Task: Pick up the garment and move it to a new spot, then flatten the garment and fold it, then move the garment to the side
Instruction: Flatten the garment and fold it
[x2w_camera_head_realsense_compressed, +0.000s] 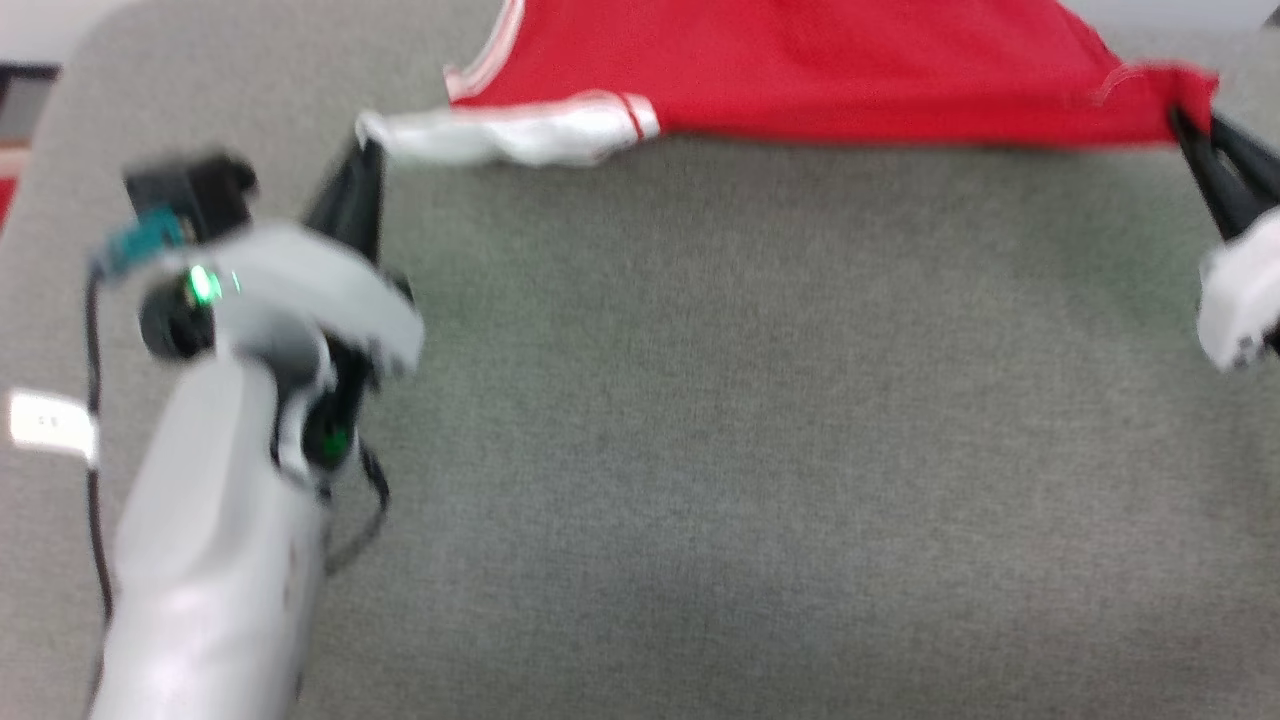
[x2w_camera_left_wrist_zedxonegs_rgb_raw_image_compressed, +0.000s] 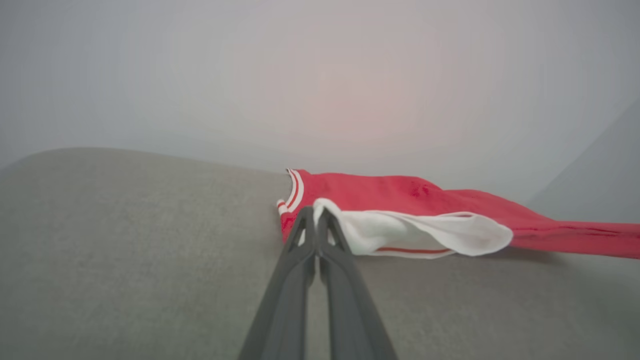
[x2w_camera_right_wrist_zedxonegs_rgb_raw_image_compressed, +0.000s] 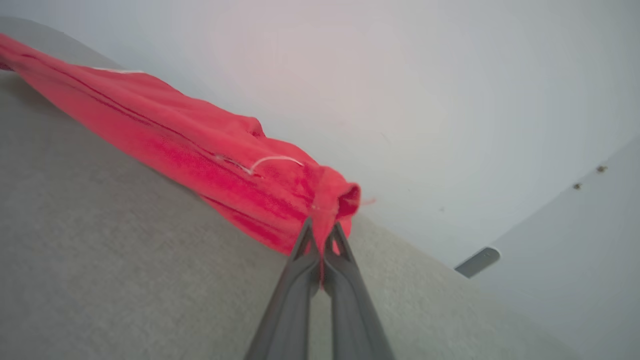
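- Two sets of jaws hold one garment (x2w_camera_head_realsense_compressed: 800, 70) stretched between them along the far side of the desk (x2w_camera_head_realsense_compressed: 700, 450). I judge this to be the moving step, with flattening next.
- At the left, the left arm (x2w_camera_head_realsense_compressed: 200, 560) reaches up the desk's left side. A loose black cable (x2w_camera_head_realsense_compressed: 95, 500) hangs beside it, and a small white tag (x2w_camera_head_realsense_compressed: 50, 425) sits near the left edge. The rounded far-left corner of the desk lies just beyond.
- Next, the left jaws are clenched on the edge of the white sleeve (x2w_camera_head_realsense_compressed: 520, 135), which curls open below the striped collar (x2w_camera_head_realsense_compressed: 490, 55).
- In the middle, the red cloth runs taut and its near edge casts a thin shadow, so it seems slightly raised. Whether the far part rests on the desk I cannot tell.
- At the right, the right jaws are clenched on a bunched red corner (x2w_camera_head_realsense_compressed: 1185, 95), close to the desk's right side.
- The next move calls for drawing both corners evenly toward the near side under tension, then lowering. The broad bare near half gives room, but the far edge and the wall (x2w_camera_left_wrist_zedxonegs_rgb_raw_image_compressed: 320, 75) close behind give none.
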